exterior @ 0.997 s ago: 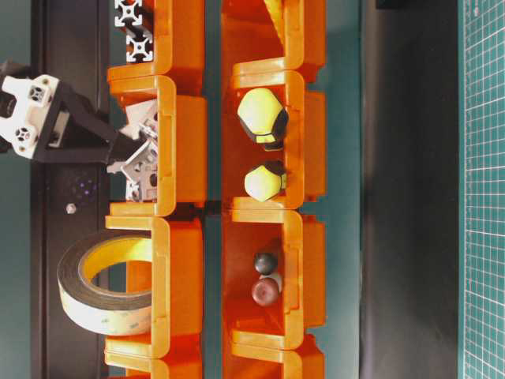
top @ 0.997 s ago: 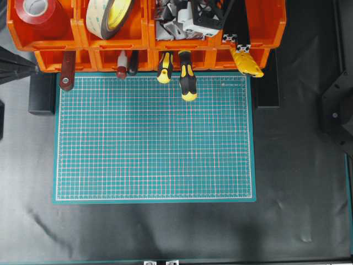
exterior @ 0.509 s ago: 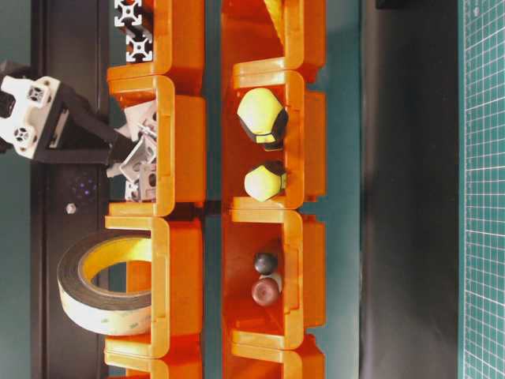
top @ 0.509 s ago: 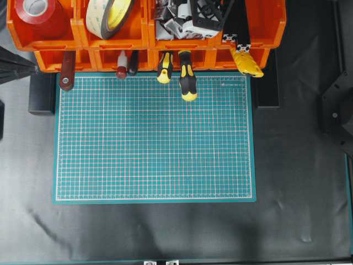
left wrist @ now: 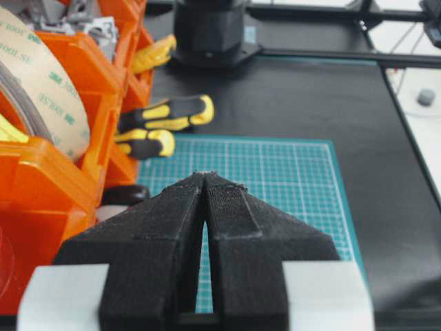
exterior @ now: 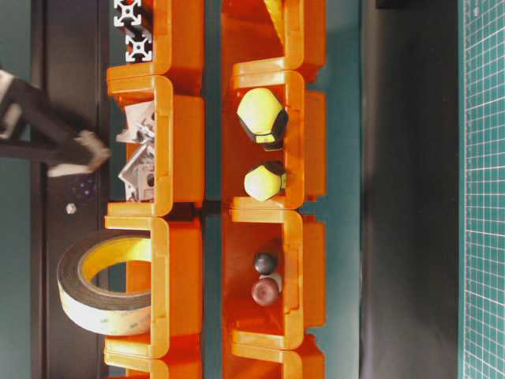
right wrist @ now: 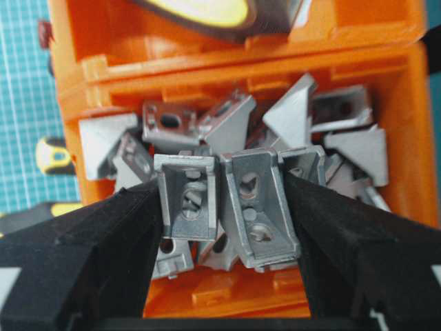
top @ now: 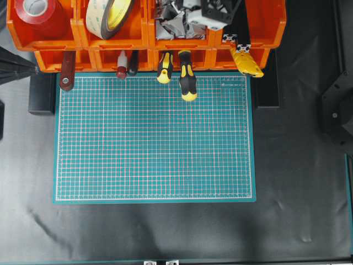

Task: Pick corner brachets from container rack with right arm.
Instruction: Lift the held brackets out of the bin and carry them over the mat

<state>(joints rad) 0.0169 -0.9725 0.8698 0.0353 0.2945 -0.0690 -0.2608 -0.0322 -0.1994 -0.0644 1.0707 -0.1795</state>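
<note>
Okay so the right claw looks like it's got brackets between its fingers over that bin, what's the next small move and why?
Probably a short straight lift. The right claw is shut on two corner brackets side by side, directly above the bracket pile in the orange bin. Raising it gently should clear the bin's walls and show whether both pieces stay pinched before carrying them to the green mat.
</note>
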